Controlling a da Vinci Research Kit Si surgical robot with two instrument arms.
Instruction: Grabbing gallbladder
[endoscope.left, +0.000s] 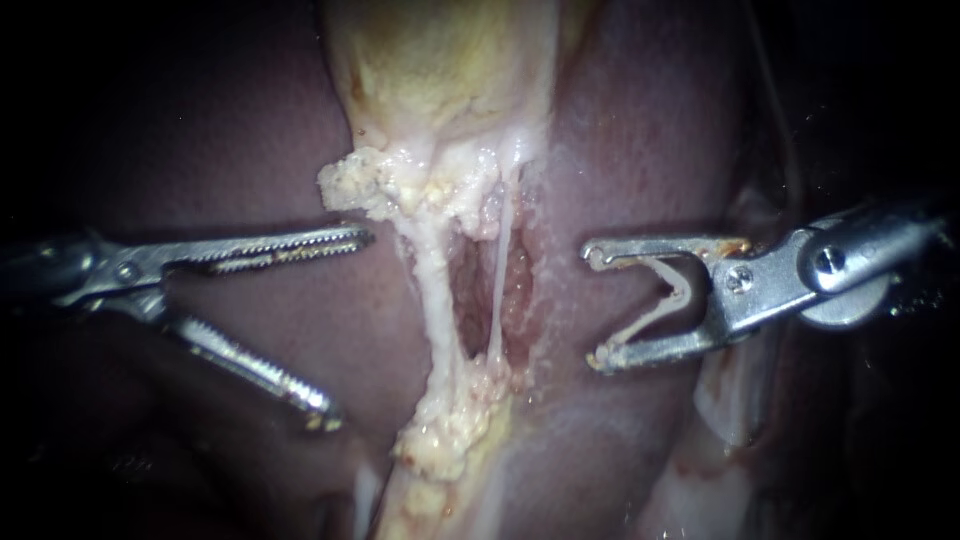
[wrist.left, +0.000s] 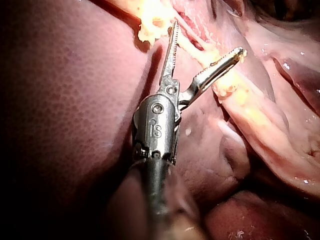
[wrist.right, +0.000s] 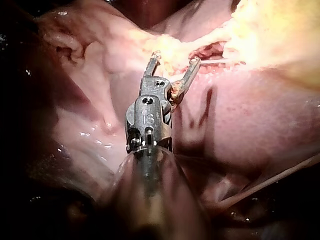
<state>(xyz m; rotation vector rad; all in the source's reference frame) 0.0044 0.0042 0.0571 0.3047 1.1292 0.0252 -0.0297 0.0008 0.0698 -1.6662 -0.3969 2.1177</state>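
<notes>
On the bench: two instruments, the left instrument (endoscope.left: 348, 326) and the right instrument (endoscope.left: 593, 305), with two jaws apiece, four in all. One gallbladder (endoscope.left: 450, 70). One liver (endoscope.left: 640, 140). Two tubes, a thick tube (endoscope.left: 436, 290) and a thin tube (endoscope.left: 499, 290). Two fatty clumps, an upper clump (endoscope.left: 400, 185) and a lower clump (endoscope.left: 450, 430).

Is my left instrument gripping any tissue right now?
No, the left instrument stands wide open over the bare liver, with nothing held in the gap.

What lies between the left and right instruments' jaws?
Endoscope view: two pale tubes with yellow fatty clumps over a raw red hollow in the liver.
</notes>
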